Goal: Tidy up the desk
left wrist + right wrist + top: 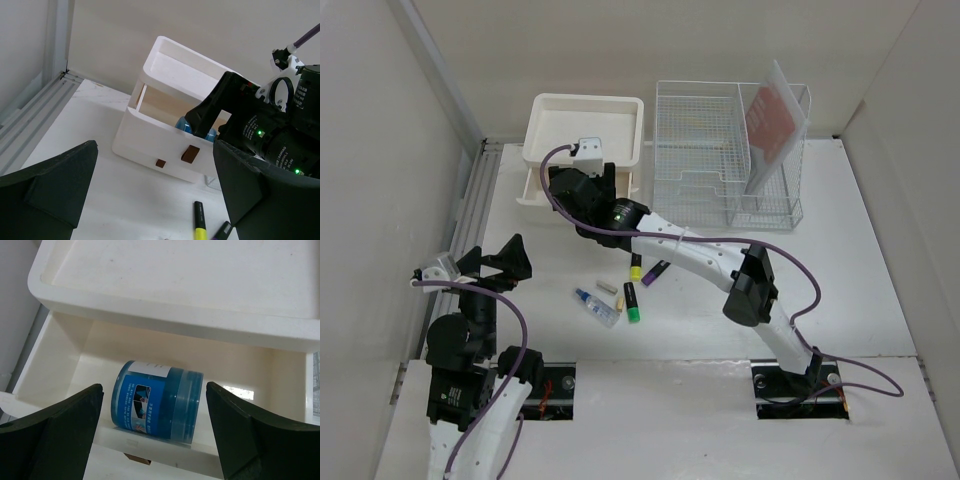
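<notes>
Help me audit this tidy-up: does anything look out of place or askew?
Yes. A blue jar lies on its side in the open drawer of the cream box, and three markers and a small bottle lie scattered at odd angles on the desk.

R hand (154,387) over open drawer (60,360): blue jar (157,402) mid, room each side, tray top (175,285) overhangs rear

Top cam: overhead from near side, looks down on whole desk (860,290). L wrist cam: low, mid-range, faces drawer box (150,150) front. R wrist cam: close-up into same box's drawer. All 3 share box.
</notes>
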Robot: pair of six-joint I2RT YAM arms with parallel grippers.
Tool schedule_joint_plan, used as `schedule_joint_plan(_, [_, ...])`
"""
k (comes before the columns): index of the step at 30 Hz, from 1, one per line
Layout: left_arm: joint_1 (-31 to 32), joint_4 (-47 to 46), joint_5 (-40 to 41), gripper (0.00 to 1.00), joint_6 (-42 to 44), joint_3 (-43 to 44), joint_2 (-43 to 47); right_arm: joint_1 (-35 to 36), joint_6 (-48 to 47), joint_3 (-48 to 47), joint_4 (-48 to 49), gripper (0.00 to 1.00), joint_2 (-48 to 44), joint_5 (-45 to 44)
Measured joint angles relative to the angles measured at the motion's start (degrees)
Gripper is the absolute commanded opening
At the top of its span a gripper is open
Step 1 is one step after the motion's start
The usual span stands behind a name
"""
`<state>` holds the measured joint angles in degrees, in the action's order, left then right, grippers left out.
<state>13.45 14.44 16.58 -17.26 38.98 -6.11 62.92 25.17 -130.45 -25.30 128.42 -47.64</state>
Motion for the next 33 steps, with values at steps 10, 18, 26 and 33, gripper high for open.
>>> schedule_joint_plan(10, [0.0,0.0,0.2,1.00,-0.5,0.0,0.5,0.0,-0.6,0.0,0.0,0.90,0.0,0.1])
schedule_joint_plan(18, [0.0,0.0,0.2,1.00,-0.7,0.0,0.5,0.0,-4.9,1.0,0.7,0.59,-2.4,3.4])
schedule_joint_plan(26, [0.0,0.1,0.3,1.00,-0.7,0.0,1.0,-0.5,-17.8,12.3,5.9,0.00,-16.9,19.5])
schedule_joint_plan(33, [0.0,0.2,0.4,1.00,-0.7,0.0,1.4,-5.4,-36.0,15.1,4.0,0.00,-21.6,59.6])
